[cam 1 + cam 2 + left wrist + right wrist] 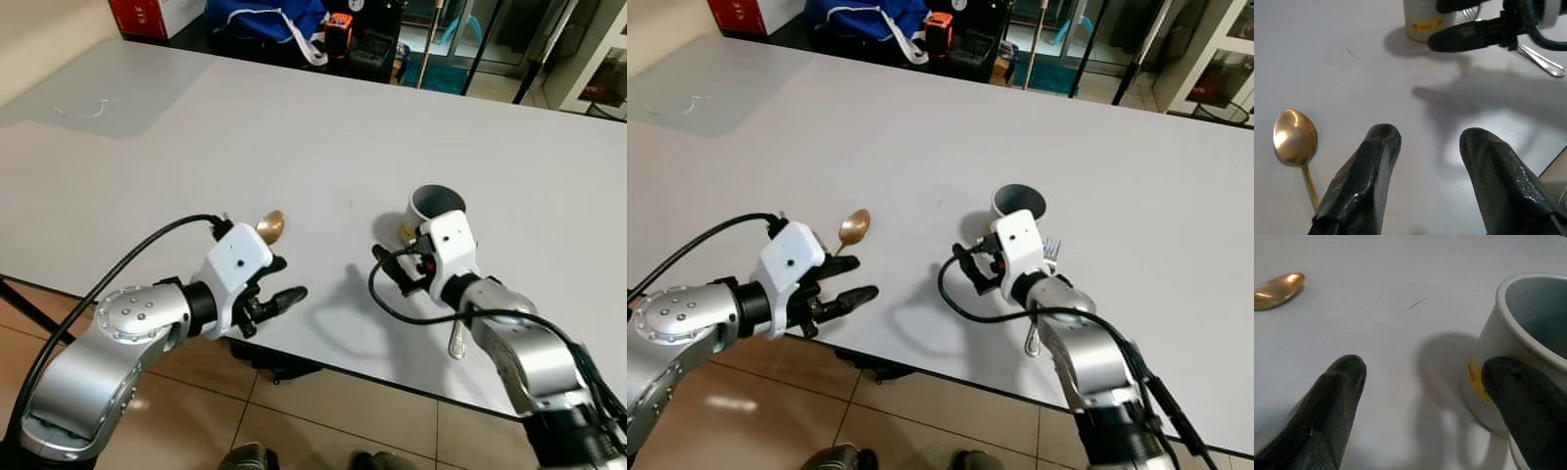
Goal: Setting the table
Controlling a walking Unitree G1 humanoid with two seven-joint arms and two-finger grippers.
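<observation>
Gold spoon (271, 226), white mug (434, 208): lying near bench (294, 127) front edge. Left end effector (276, 284), right end effector (390, 264): both low at the bench top, spread, empty.

**Around the table: clutter and floor**

Beyond the far edge of the white table (294, 127), at its left corner: a red box (155, 15) with white print. Just beside that, also past the far edge: a blue bag (265, 20) with a white strap (306, 51) hanging down, then a small orange-and-black item (338, 23). Further along the far edge: a teal object (446, 73) and slanting black poles (487, 44). On the table's far left part: a thin, curled white wire (88, 110). Below the near edge: beige tiled floor (284, 421), and a dark shoe (245, 457).
</observation>
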